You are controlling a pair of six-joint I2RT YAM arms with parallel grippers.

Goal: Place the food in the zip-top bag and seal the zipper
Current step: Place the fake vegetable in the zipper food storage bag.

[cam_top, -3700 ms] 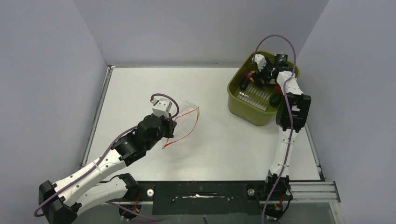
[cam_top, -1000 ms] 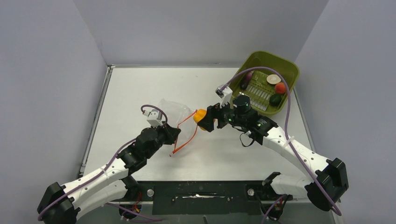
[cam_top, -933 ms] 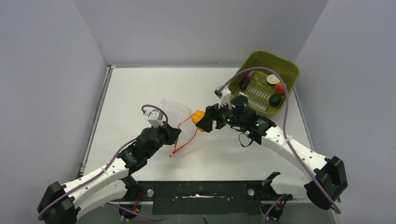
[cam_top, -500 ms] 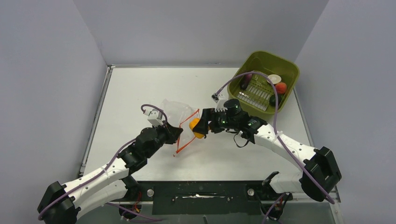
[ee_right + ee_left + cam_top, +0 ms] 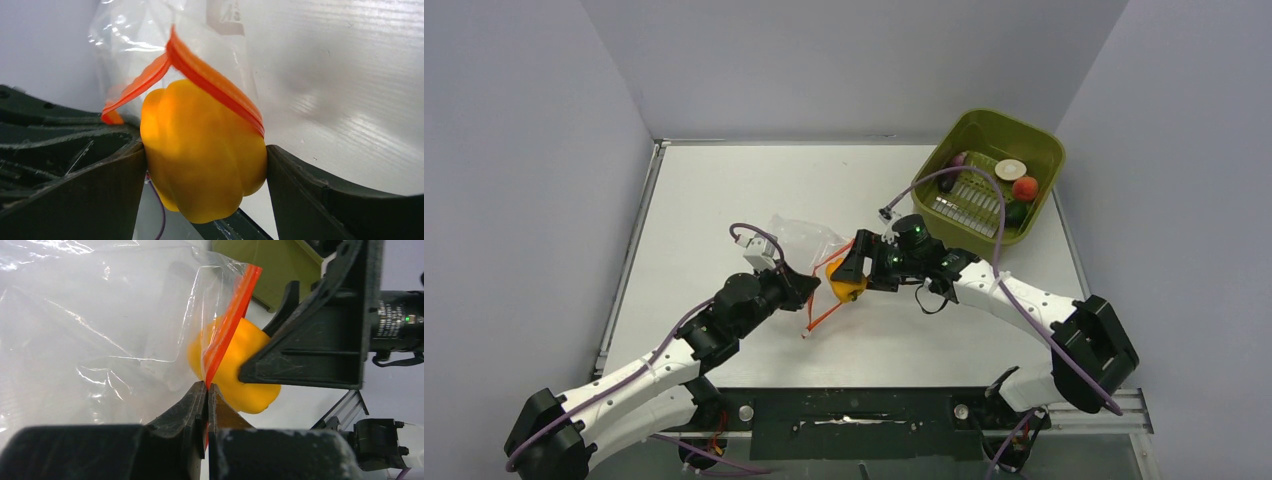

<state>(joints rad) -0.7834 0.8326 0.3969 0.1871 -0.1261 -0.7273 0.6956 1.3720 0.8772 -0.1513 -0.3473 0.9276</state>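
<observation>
My left gripper (image 5: 808, 291) (image 5: 207, 386) is shut on the red zipper strip (image 5: 231, 320) of the clear zip-top bag (image 5: 796, 240) (image 5: 95, 335) and holds its mouth open above the table. My right gripper (image 5: 846, 277) (image 5: 205, 155) is shut on the yellow-orange bell pepper (image 5: 844, 287) (image 5: 202, 155) (image 5: 235, 370), which sits in the bag's mouth, its front part past the zipper (image 5: 215, 80). The pale round slice (image 5: 1010, 169), red-orange fruit (image 5: 1025, 187), dark purple piece (image 5: 959, 159) and dark green piece (image 5: 1016, 211) lie in the olive-green basket (image 5: 1036, 137).
The olive-green basket stands at the table's far right corner, near the right wall. Purple cables loop over both arms. Grey walls close in the table (image 5: 724, 190) on three sides.
My right gripper has carried the bell pepper from the basket leftward and toward the table's front, into the bag's mouth. My left gripper has kept hold of the zipper, shifting only slightly.
</observation>
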